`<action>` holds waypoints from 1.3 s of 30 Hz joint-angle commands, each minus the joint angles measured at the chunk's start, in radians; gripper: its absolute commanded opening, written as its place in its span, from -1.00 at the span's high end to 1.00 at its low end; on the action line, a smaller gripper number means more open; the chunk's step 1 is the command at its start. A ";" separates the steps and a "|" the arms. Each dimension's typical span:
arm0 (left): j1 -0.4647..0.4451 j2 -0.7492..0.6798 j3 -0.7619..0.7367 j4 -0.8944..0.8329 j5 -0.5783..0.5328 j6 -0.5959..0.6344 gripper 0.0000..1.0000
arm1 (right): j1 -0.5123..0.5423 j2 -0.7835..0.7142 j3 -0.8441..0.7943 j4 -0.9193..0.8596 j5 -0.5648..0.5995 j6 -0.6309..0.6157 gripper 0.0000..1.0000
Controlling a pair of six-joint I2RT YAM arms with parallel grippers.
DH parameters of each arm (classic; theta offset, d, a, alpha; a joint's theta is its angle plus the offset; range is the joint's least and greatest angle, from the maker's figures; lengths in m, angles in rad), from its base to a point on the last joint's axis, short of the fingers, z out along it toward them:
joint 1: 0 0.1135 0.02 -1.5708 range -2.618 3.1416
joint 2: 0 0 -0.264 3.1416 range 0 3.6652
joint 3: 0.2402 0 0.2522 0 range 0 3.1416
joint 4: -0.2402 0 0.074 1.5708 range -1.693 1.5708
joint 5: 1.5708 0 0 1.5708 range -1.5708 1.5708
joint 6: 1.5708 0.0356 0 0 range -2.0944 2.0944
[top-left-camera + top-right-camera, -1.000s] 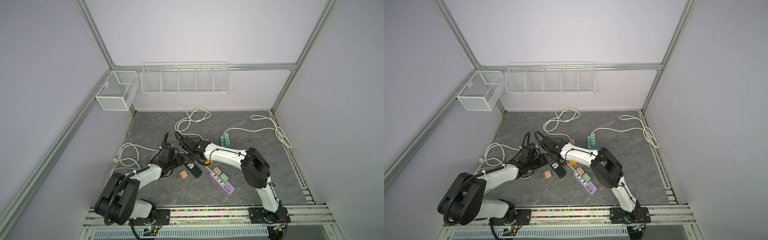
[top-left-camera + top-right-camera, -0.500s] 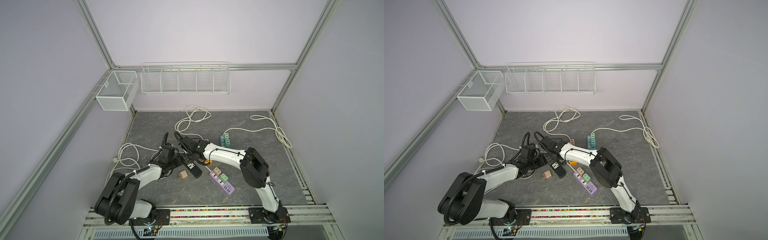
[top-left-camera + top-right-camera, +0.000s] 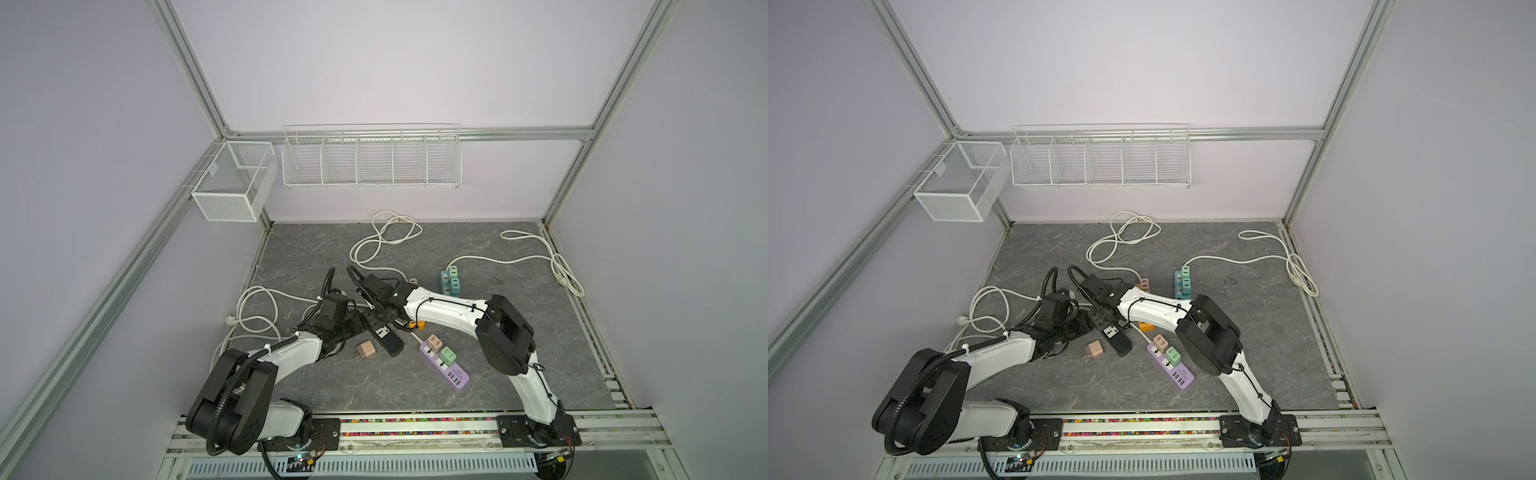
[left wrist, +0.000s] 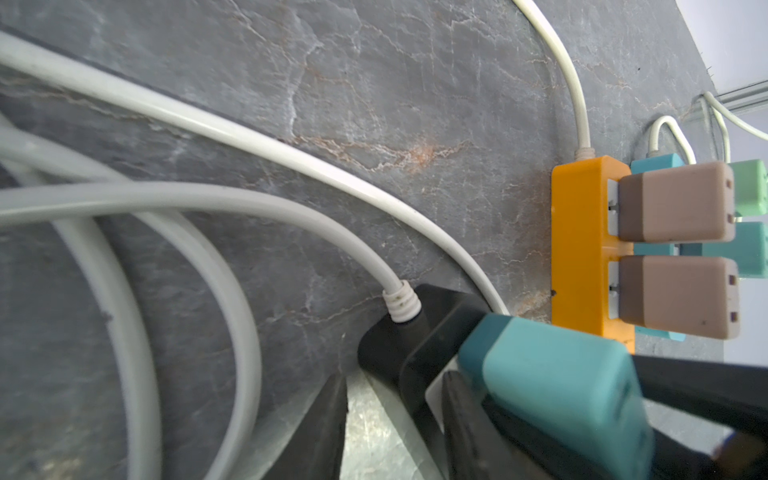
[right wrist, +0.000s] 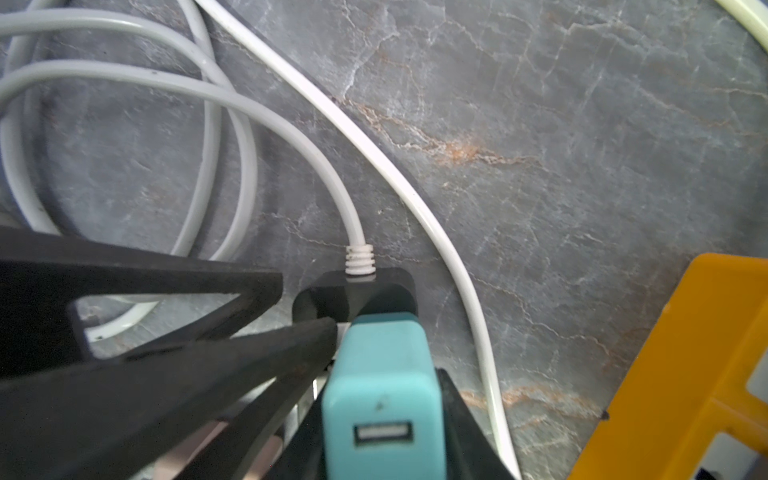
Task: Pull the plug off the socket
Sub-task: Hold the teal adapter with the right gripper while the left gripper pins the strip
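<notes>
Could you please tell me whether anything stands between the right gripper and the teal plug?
Nothing visible does: the right gripper has its fingers against both sides of the teal plug, which is seated in the black power strip; the white cable runs alongside.

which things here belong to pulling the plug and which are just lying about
Job: teal plug, black power strip, right gripper, left gripper

Lying about: loose tan adapter, purple strip, orange strip, blue strip, wire rack
</notes>
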 commanded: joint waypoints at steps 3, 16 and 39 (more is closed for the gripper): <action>0.003 0.017 -0.021 -0.035 -0.020 -0.012 0.24 | -0.009 0.008 0.015 -0.019 0.002 -0.025 0.35; 0.002 0.037 -0.028 -0.011 0.001 -0.012 0.29 | -0.008 -0.006 0.023 0.014 -0.024 -0.007 0.51; -0.004 0.057 -0.021 -0.019 0.001 -0.006 0.42 | -0.027 -0.050 -0.015 0.036 -0.001 -0.004 0.54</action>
